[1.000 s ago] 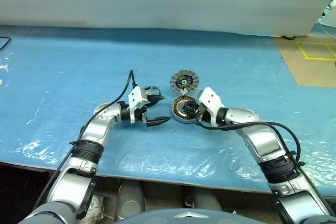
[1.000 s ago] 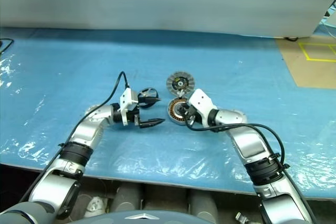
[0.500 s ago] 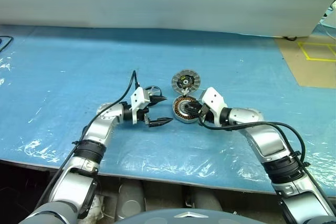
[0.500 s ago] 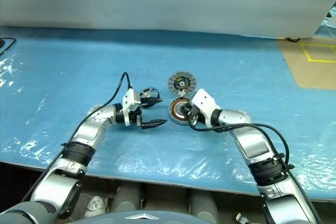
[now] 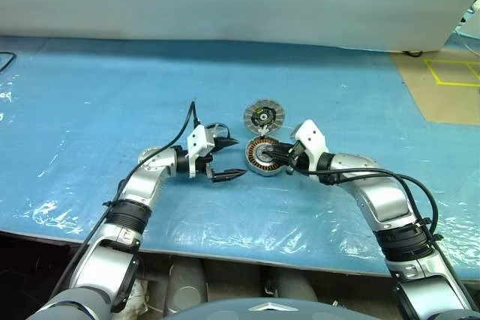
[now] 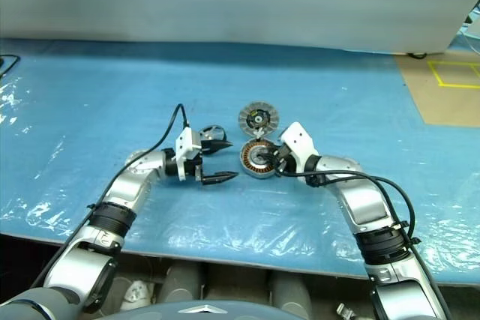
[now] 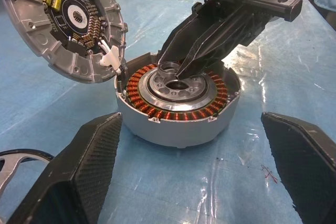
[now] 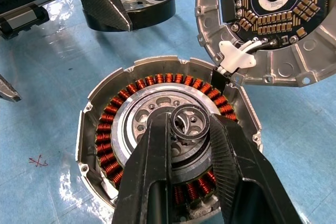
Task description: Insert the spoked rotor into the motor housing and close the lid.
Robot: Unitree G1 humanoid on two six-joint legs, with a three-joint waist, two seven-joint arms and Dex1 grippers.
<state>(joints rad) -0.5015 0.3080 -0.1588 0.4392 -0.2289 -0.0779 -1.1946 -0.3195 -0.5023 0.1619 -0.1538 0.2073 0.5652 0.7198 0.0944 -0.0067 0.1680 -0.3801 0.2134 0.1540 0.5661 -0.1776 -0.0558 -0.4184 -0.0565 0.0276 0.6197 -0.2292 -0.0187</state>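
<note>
1. Dark, thin-rimmed and see-through, the spoked rotor (image 8: pixel 147 4) lies flat on the surface (image 5: pixel 90 95) just beside the left end effector (image 5: pixel 227 158), whose two fingers stand spread wide and empty. It looks light and stiff, but the slim spokes seem bendable, so the rim is probably the safest place to take hold (the hub looks too small to pinch).
2. The motor housing (image 7: pixel 178 106) sits upright on the blue plastic sheet, its copper windings ringing a silver centre. It appears heavy, rigid metal with smooth, likely slippery walls; the windings look fragile and are best left untouched.
3. The right end effector (image 8: pixel 190 129) reaches into that centre, its fingers pinching a small metal ring (image 8: pixel 188 123) over the bore.
4. The lid (image 7: pixel 63 22) leans open at the housing's far edge, joined by a white wire connector (image 8: pixel 236 56); its ribbed rim offers the likeliest grip.
</note>
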